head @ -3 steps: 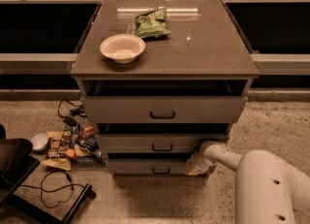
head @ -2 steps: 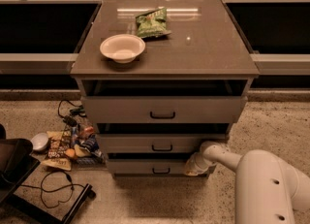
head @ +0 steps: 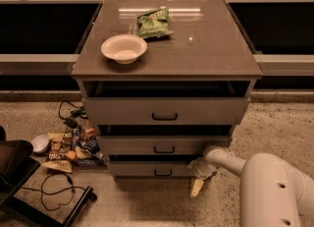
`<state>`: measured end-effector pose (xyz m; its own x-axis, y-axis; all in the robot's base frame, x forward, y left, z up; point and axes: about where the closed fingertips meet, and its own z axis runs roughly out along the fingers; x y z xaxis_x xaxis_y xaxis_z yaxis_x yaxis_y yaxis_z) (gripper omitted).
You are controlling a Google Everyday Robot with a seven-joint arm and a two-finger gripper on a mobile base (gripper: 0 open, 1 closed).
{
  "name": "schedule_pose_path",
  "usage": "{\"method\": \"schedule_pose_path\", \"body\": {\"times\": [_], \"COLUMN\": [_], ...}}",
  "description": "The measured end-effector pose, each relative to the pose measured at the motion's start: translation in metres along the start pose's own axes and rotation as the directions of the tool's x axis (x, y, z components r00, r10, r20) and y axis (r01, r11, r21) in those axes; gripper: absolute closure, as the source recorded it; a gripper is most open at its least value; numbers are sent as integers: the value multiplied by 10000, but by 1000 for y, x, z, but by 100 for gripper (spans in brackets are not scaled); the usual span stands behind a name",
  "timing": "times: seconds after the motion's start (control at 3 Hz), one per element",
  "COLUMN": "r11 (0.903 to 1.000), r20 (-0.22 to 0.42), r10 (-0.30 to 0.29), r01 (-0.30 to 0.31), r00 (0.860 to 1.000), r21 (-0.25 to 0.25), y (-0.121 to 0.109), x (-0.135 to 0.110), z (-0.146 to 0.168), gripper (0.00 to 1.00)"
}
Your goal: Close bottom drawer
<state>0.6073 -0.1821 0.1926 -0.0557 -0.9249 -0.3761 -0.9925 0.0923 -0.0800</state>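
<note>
The gripper has opened wider over the last 1 second. The gripper (head: 198, 173) stays against the right end of the bottom drawer (head: 142, 170), low in the frame's centre. The drawer still seems slightly out of the cabinet (head: 211, 49), so closing looks unfinished. The gripper is fully open.

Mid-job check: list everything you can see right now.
cabinet: one, grey-beige, centre
top drawer: one, grey-beige, tallest front
middle drawer: one, grey-beige
bottom drawer: one, grey-beige, lowest, near floor
bowl: one, cream, cabinet top, left
bag: one, green, cabinet top, behind bowl
snack packets: several, mixed colours, floor left of cabinet
cable: black, floor lower left
arm: one, white, lower right
gripper: one, pale, at bottom drawer's right end
</note>
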Motion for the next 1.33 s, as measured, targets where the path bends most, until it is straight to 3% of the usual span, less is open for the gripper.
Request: {"method": "schedule_pose_path", "body": {"times": [0.33,1.0,1.33], "r11": [10000,10000,9999], "r20": [0,0,-70], "r10": [0,0,95], "r01": [0,0,-95], "r00": [10000,10000,9999], "r21": [0,-1,-135], "y": [2,4,27], "x": [1,2,3], "z": [-1,-1,-17], "gripper": [0,50,73]}}
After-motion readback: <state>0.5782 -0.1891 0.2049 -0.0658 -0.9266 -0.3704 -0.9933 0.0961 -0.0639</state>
